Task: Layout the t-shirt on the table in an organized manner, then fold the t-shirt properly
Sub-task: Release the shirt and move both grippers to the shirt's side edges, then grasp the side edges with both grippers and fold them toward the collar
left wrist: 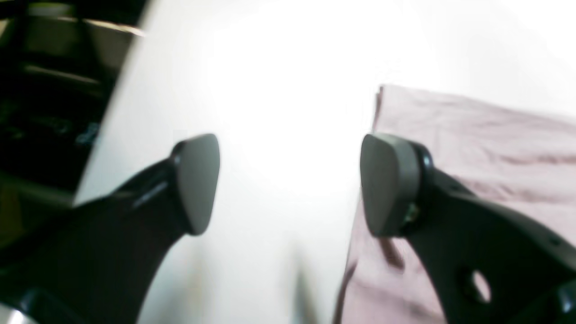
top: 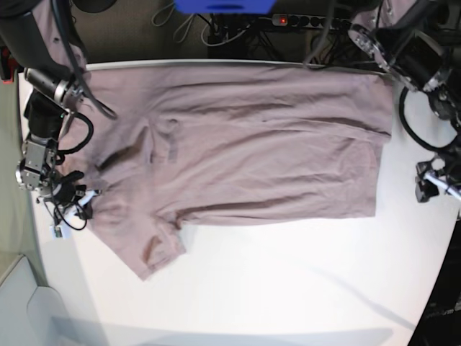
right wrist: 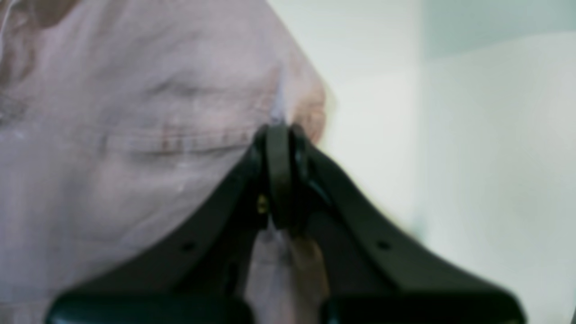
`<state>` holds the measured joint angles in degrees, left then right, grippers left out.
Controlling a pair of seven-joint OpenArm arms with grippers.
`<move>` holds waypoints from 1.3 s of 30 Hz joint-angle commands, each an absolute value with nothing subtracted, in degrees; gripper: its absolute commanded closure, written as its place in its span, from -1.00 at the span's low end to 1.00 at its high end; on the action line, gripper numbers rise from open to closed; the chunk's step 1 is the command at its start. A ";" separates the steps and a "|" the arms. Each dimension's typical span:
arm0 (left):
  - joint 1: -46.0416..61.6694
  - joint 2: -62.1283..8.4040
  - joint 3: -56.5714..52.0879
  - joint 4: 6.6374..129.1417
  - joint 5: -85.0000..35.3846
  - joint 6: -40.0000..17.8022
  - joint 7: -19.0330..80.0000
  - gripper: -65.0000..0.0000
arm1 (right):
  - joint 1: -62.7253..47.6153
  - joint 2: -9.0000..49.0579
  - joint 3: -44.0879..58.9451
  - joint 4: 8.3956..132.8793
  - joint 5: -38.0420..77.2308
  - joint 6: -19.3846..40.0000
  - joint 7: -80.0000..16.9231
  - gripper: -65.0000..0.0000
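one gripper (right wrist: 279, 130) pinches t-shirt (right wrist: 126, 135) edge.

left gripper (left wrist: 288, 184): jaws spread wide, nothing between the pads, right pad over the t-shirt (left wrist: 486, 148) edge | right gripper (right wrist: 280, 135): jaws pressed together, pinching a fold of the t-shirt | base view: right arm (top: 43, 122) at left edge, left arm (top: 414, 54) at top right corner
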<state>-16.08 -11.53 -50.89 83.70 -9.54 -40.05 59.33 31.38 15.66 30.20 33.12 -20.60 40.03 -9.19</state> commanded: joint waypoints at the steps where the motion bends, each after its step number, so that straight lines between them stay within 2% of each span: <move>1: -18.24 -12.09 -48.57 82.33 -9.36 -40.00 55.69 -0.45 | 32.66 16.40 30.11 33.80 -20.53 40.00 -9.36 1.00; 7: -22.64 -11.82 -38.37 64.22 0.40 -40.00 40.31 -0.45 | 32.66 16.40 30.11 33.80 -20.53 40.00 -9.36 1.00; 13: -26.24 -13.32 -37.76 45.32 1.27 -40.00 29.76 -0.45 | 32.66 16.40 30.11 33.80 -20.62 40.00 -9.36 1.00; 19: -28.09 -14.55 -37.67 36.62 1.36 -40.00 24.48 -0.43 | 32.66 16.40 30.11 33.80 -20.62 40.00 -9.36 1.00; 21: -28.09 -14.73 -36.79 36.18 1.36 -40.00 24.48 -0.28 | 32.66 16.40 30.11 33.80 -20.62 40.00 -9.36 1.00; 22: -28.00 -14.73 -35.56 36.18 1.36 -40.00 24.57 -0.10 | 32.75 16.40 30.11 33.80 -20.62 40.00 -9.36 1.00; 26: -27.82 -14.73 -32.40 36.18 1.27 -40.00 24.57 0.88 | 32.84 16.31 30.11 33.80 -20.62 40.00 -9.36 1.00; 27: -27.74 -14.73 -32.22 36.18 1.27 -40.00 24.66 1.00 | 32.84 16.31 30.11 33.80 -20.62 40.00 -9.36 1.00; 30: -27.21 -14.73 -32.04 36.18 1.27 -40.00 24.66 0.94 | 32.84 16.31 30.11 33.80 -20.62 40.00 -9.36 1.00; 34: -26.77 -14.73 -32.22 37.05 0.92 -40.00 24.84 0.99 | 32.92 16.31 30.11 33.80 -20.62 40.00 -9.36 1.00; 39: -26.42 -14.73 -32.40 45.76 0.84 -40.00 31.16 0.99 | 33.71 16.48 30.20 34.51 -20.35 40.00 -9.27 1.00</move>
<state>-24.75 -13.91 -32.25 44.69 1.54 -40.07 32.84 31.86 15.55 30.20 33.47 -20.67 40.03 -9.93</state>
